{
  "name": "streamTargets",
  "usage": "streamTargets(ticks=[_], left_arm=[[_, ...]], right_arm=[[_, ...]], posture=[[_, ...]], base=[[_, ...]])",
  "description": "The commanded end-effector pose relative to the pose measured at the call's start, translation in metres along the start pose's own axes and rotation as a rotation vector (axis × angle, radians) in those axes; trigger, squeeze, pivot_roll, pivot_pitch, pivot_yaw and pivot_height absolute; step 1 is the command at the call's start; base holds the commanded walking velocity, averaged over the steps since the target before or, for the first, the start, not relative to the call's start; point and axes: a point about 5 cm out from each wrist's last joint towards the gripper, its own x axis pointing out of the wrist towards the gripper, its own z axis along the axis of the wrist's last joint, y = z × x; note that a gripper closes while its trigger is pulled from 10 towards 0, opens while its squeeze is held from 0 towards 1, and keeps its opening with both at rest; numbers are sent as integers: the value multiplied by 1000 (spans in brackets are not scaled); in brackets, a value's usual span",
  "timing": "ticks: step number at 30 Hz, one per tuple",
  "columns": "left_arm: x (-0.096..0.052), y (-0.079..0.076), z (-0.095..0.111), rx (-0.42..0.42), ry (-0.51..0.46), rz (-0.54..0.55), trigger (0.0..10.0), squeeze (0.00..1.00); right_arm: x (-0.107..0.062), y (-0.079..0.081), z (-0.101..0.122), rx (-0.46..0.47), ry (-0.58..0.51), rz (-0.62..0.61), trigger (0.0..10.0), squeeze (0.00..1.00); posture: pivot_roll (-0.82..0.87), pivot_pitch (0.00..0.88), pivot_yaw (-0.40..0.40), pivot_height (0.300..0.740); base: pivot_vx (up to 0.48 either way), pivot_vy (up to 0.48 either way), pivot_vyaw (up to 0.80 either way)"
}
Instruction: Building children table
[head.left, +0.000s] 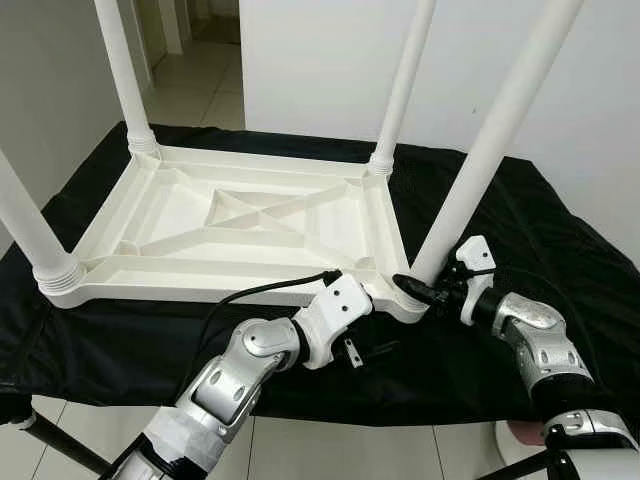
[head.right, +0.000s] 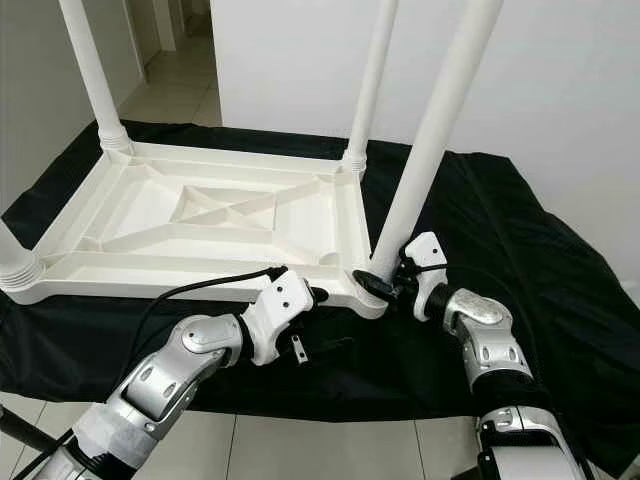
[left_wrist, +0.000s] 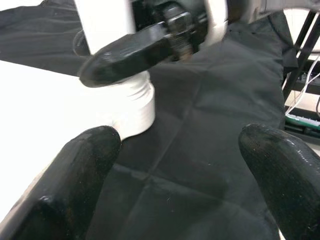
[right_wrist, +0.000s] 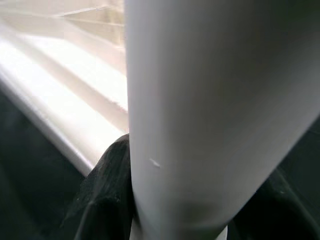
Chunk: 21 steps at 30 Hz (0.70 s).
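Note:
A white plastic children's table (head.left: 250, 215) lies upside down on a black cloth, its four legs pointing up. My right gripper (head.left: 420, 292) is shut on the base of the near right leg (head.left: 480, 160), where it meets the corner socket. In the right wrist view, black fingers (right_wrist: 107, 185) press against both sides of that leg (right_wrist: 190, 100). My left gripper (head.left: 378, 322) stands open at the table's front rim, just left of that corner. Its two fingers (left_wrist: 75, 175) are spread beside the rim, facing the leg's ribbed collar (left_wrist: 135, 107).
The other legs stand at the far left (head.left: 125, 70), far right (head.left: 405, 80) and near left (head.left: 25, 215). The black cloth (head.left: 560, 230) covers the whole work surface and hangs over its front edge. A tiled doorway (head.left: 200, 70) opens at the back left, and a white wall is behind.

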Motion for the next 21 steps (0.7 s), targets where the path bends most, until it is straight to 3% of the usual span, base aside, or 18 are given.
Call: streamTargets(ticks=[1, 6, 12, 13, 17, 20, 21], left_arm=[[1, -1, -3, -4, 16, -16, 10000, 0], [1, -2, -3, -6, 15, -17, 10000, 0], [1, -2, -4, -6, 15, -17, 10000, 0], [1, -3, -4, -8, 15, -19, 10000, 0], [2, -4, -4, -8, 16, -21, 10000, 0], [2, -5, -5, -9, 17, -24, 10000, 0], [2, -5, -5, -9, 17, -24, 10000, 0]], right_arm=[[-3, -1, -14, 38, 71, -108, 10000, 0], [4, 10, -14, 92, 44, -241, 10000, 0], [6, 13, -13, 136, 37, -306, 10000, 0], [6, 19, -12, 186, 30, -413, 10000, 0], [5, 23, -12, 208, 31, -485, 10000, 0], [-2, 36, -12, 226, 48, -714, 10000, 0], [-2, 36, -12, 226, 48, -714, 10000, 0]], posture=[[58, 33, -64, 740], [60, 31, -68, 740], [60, 30, -67, 740], [57, 28, -69, 740], [57, 28, -71, 740], [58, 25, -76, 740], [58, 25, -76, 740]], base=[[0, 0, 0], [0, 0, 0], [0, 0, 0], [0, 0, 0], [0, 0, 0], [0, 0, 0], [0, 0, 0]])
